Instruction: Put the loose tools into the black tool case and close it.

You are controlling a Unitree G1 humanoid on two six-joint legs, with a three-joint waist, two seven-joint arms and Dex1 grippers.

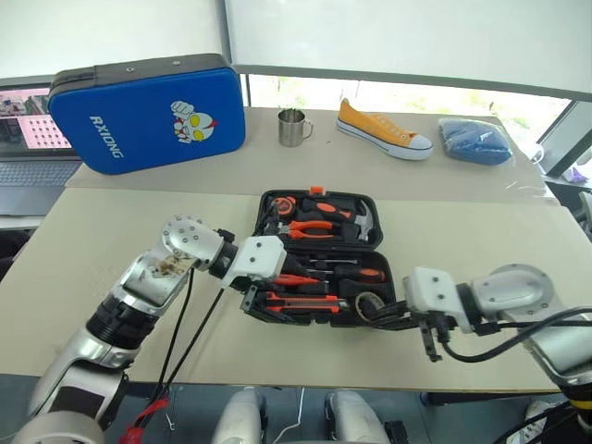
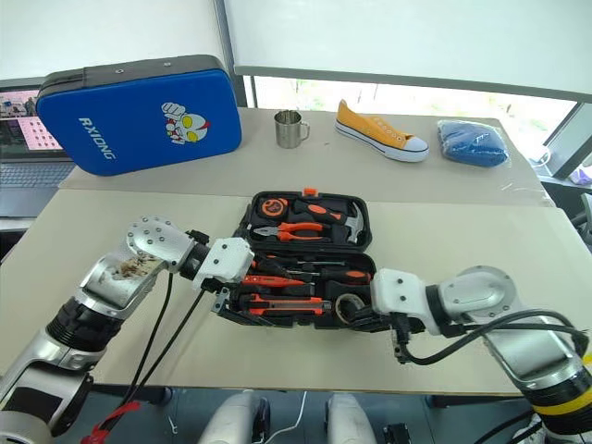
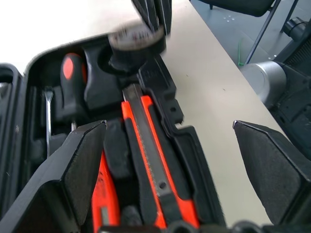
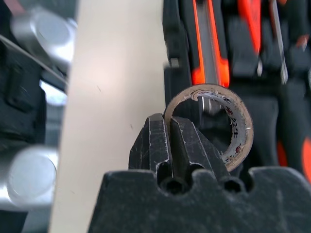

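1. Black tool case [image 1: 319, 254]: laid open on the beige table [image 1: 111, 231], lid half farther from the robot; screwdrivers [image 1: 347, 273] and a utility knife [image 3: 153, 165] are seated in its near half.
2. Left gripper [image 3: 170, 170]: held with fingers spread wide over the case's near left corner, nothing gripped.
3. Right gripper [image 4: 170, 141]: fingers clamped on the wall of the tape roll.
4. Tape roll [image 4: 214, 121]: held at the case's near right corner, just beside the knife's end.
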